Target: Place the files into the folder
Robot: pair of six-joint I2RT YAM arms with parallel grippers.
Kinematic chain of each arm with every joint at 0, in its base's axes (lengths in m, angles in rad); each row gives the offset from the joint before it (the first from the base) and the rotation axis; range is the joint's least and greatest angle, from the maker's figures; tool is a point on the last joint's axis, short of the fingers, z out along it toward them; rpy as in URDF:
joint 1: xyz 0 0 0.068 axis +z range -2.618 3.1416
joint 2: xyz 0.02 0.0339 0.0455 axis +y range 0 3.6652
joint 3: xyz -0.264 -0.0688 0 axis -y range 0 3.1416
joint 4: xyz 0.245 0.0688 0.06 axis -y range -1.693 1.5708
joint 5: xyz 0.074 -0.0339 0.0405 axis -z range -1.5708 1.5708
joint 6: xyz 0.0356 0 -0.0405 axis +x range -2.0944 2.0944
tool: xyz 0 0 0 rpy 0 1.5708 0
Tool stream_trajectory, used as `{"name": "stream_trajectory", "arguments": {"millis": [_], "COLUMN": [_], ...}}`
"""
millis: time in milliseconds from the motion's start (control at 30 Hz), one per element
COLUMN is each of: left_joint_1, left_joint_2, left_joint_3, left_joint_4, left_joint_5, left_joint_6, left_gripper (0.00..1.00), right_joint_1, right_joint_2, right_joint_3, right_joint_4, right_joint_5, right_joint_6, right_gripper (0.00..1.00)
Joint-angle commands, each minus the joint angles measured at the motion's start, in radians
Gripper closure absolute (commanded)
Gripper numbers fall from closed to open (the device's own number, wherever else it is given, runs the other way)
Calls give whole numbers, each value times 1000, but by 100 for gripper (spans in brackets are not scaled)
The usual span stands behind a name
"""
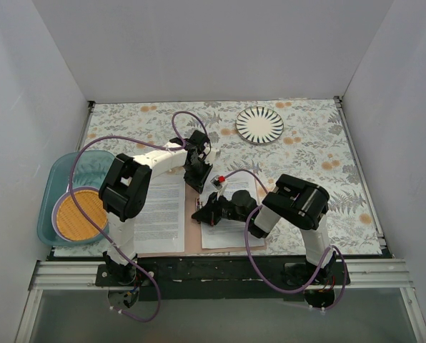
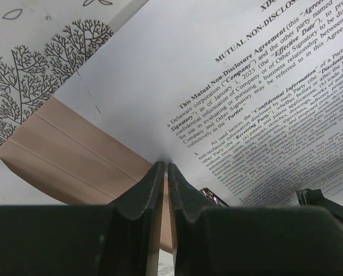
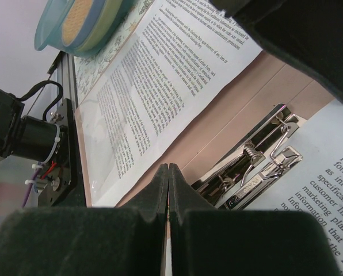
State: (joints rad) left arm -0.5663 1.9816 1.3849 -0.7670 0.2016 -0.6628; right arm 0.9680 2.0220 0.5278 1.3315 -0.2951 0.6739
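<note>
While the left fingers (image 2: 148,192) press down on the edge of the right sheet (image 2: 217,69), the right fingers (image 3: 154,192) press together, empty, beside the clip (image 3: 258,155).
It and the left sheet (image 3: 154,86), thin printed paper, lie on the open brown card folder (image 2: 73,144) at the counter's (image 1: 306,150) near edge; dragged, limp paper may crease, slip free, or snag that springy chrome clip.

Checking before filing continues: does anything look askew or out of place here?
No, both sheets lie flat on the folder. Nothing stands out.
</note>
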Motion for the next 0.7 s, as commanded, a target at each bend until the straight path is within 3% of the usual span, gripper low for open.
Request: {"name": "stream_trajectory", "arguments": {"millis": [0, 400, 667], "left_joint_1": [13, 26, 26], "left_joint_2": [52, 56, 60], "left_joint_3": [-23, -23, -14], "left_joint_4": [-17, -11, -17], "left_joint_5": [-53, -51, -53], "left_joint_6": [14, 19, 20], "left_gripper": [92, 92, 92], "right_joint_1": [-2, 0, 20], "right_joint_2": [96, 101, 76], "right_joint_3": [-81, -120, -112], "right_joint_4": [-503, -549, -603], "right_joint_5": [54, 105, 221], "right_joint_6": [-66, -60, -106], "right_gripper": [99, 99, 99]}}
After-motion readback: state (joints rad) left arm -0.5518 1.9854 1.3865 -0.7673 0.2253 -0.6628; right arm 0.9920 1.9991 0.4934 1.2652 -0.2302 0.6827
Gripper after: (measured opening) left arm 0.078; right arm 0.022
